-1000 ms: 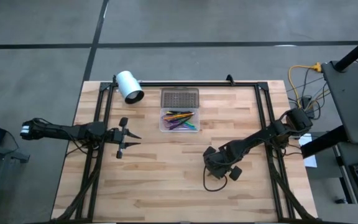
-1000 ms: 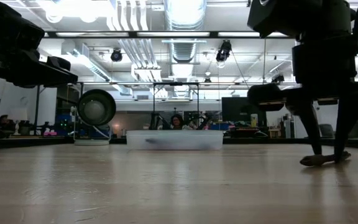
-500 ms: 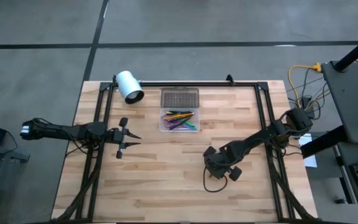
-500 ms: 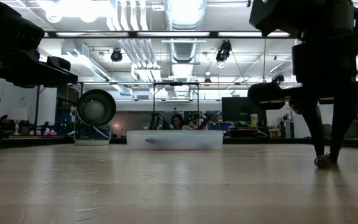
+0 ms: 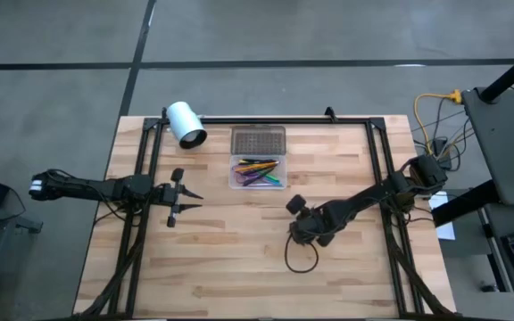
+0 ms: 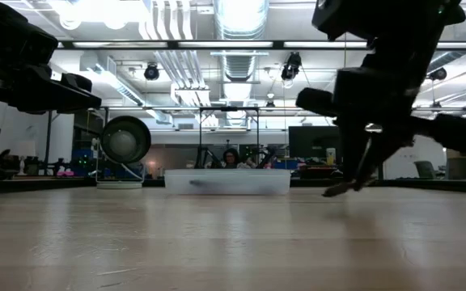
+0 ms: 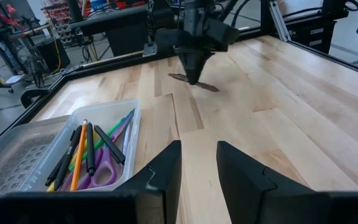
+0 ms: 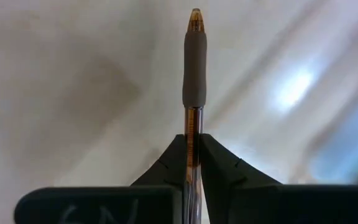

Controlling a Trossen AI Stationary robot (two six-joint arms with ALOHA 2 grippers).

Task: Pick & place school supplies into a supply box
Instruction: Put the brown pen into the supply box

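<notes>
Midway over the counter (image 5: 239, 259), the right hand (image 8: 193, 144) pinched a brown pen (image 8: 193, 74); the left hand (image 7: 197, 163) hung spread beside the supply box (image 5: 258, 171).

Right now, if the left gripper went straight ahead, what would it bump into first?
Probably the right gripper, which is holding a brown pen above the table straight ahead. The box sits off to one side. Depth is hard to judge.

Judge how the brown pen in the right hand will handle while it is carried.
Probably stiff and light: the pen juts straight from the right hand without sagging. It may pivot or slip, since the fingers pinch a smooth, thin barrel, not the rubbery sleeve. Round-bodied, it would likely roll if dropped on the table.
</notes>
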